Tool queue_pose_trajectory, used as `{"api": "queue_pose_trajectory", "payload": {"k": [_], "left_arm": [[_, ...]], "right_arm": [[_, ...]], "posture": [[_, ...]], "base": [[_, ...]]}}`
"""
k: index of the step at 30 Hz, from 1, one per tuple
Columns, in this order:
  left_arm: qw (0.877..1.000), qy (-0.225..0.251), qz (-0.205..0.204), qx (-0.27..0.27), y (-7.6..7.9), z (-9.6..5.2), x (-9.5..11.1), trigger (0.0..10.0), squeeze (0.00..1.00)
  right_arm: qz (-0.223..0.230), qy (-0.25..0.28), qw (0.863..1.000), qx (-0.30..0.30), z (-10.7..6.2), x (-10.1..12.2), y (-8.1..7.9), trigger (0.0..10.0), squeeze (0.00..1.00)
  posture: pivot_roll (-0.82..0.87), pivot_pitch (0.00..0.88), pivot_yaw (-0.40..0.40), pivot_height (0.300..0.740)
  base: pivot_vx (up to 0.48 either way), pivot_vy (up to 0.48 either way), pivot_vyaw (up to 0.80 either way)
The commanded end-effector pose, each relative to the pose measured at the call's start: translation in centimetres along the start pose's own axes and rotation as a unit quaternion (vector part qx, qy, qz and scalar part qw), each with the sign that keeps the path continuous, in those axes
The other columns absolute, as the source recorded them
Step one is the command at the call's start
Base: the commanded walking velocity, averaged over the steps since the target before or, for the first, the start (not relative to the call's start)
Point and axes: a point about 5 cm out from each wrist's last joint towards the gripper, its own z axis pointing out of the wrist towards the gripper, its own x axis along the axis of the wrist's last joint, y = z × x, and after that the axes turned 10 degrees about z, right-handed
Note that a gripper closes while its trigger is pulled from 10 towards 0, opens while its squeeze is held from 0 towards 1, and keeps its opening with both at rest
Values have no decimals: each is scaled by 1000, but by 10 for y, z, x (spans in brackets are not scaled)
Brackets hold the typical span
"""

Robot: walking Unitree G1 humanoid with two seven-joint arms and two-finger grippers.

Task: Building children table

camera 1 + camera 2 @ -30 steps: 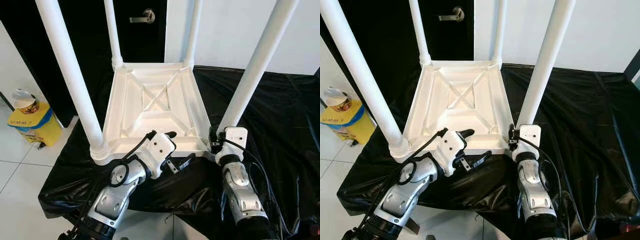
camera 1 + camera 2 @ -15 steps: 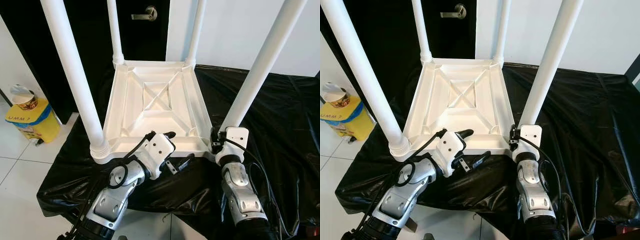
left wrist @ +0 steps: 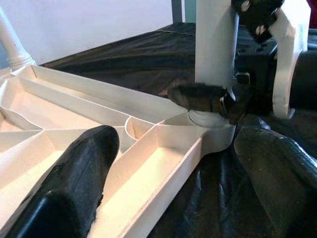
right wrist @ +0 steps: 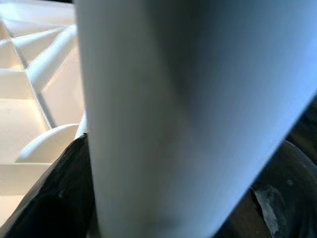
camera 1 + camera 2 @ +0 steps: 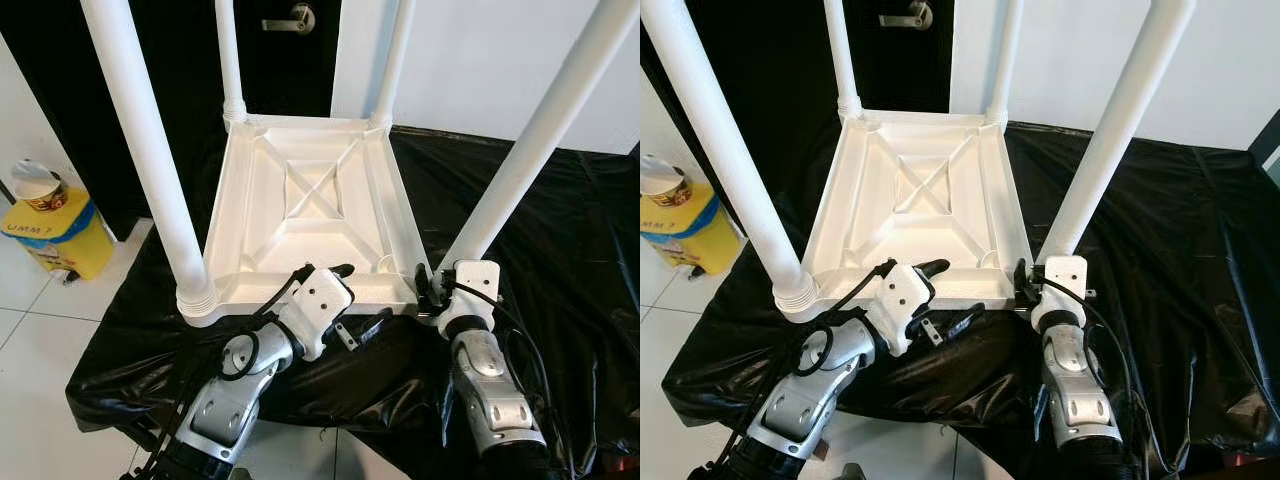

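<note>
A white children's table [image 5: 262, 215] lies upside down on a black sheet [image 5: 565, 215], with its legs pointing up. My left gripper [image 5: 363, 293] is open at the near rim. One of its fingers [image 3: 74, 178] lies over the ribbed underside, the other outside above the sheet. My right gripper [image 5: 432, 288] is open around the base of the near right leg [image 5: 530, 160], just above its corner socket. In the right wrist view that leg [image 4: 188, 114] passes between the two black fingers. The left wrist view shows the leg base [image 3: 214, 59].
The near left leg [image 5: 150, 150] and two far legs stand in their sockets. A yellow container [image 5: 55, 225] with a cup on top sits on the white tile floor at the left. A dark door [image 5: 290, 40] and a white wall lie behind.
The camera has shifted a little, so the yellow container sits further left in frame. The near right leg leans slightly more to the right. Both grippers keep their places on the table.
</note>
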Motion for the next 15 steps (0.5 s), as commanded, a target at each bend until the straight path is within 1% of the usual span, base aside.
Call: {"api": "queue_pose_trajectory", "payload": {"k": [1, 3, 4, 5, 6, 7, 9, 11, 15], "left_arm": [[1000, -4, -2, 26, 0, 1, 2, 10000, 0], [1000, -4, -2, 26, 0, 1, 2, 10000, 0], [1000, -3, -3, 28, 0, 1, 2, 10000, 0], [1000, -3, -4, 29, 1, 1, 2, 10000, 0], [1000, -3, -4, 29, 1, 1, 2, 10000, 0], [1000, -3, -6, 29, 2, 1, 2, 10000, 0], [1000, -3, -6, 29, 3, 1, 2, 10000, 0], [1000, -3, -8, 29, 3, 1, 2, 10000, 0], [1000, -3, -9, 28, 4, 1, 2, 10000, 0]], "right_arm": [[5, 9, 1000, 20, -2, 4, 3, 10000, 1000], [6, 9, 1000, 28, -2, 4, 3, 10000, 1000], [7, 9, 999, 48, -2, 6, 4, 10000, 0], [8, 6, 997, 80, -1, 7, 6, 10000, 0], [8, 6, 997, 80, -1, 7, 6, 10000, 0], [6, 4, 994, 105, -1, 9, 9, 10000, 0], [5, 2, 993, 115, 0, 9, 11, 10000, 0], [-5, -4, 989, 149, 1, 10, 14, 10000, 0], [-9, -12, 985, 172, 3, 11, 18, 10000, 0]], "posture": [[136, 27, -119, 740], [136, 27, -119, 740], [135, 30, -122, 740], [134, 33, -123, 740], [134, 33, -123, 740], [133, 33, -123, 740], [131, 36, -123, 740], [128, 37, -122, 740], [127, 36, -122, 740]], "base": [[0, 0, 0], [0, 0, 0], [0, 0, 0], [0, 0, 0], [0, 0, 0], [0, 0, 0], [0, 0, 0], [0, 0, 0], [0, 0, 0]]}}
